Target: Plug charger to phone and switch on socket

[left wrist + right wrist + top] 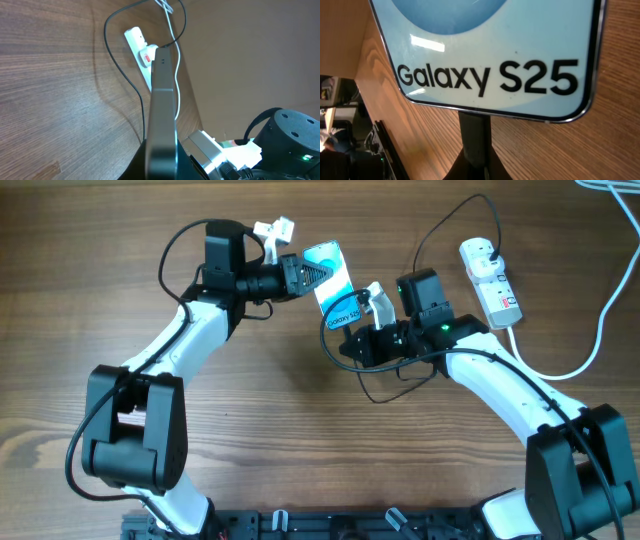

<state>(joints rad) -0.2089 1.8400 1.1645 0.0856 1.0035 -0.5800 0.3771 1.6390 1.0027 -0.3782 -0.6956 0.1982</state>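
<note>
the phone (335,275) is held tilted above the tabletop (300,440) in the closed left fingers (308,273). at its 6 o'clock edge the charger (475,137) tip, gripped by the right fingers (350,340), is set against the port; full seating cannot be told. the socket (490,280), at 3 o'clock, appears not yet switched on.

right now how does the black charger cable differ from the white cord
The black charger cable is thin; the white cord is thicker. The cable loops from the adapter toward the right claw; the cord curves away to the right edge. Both start at the power strip.
</note>
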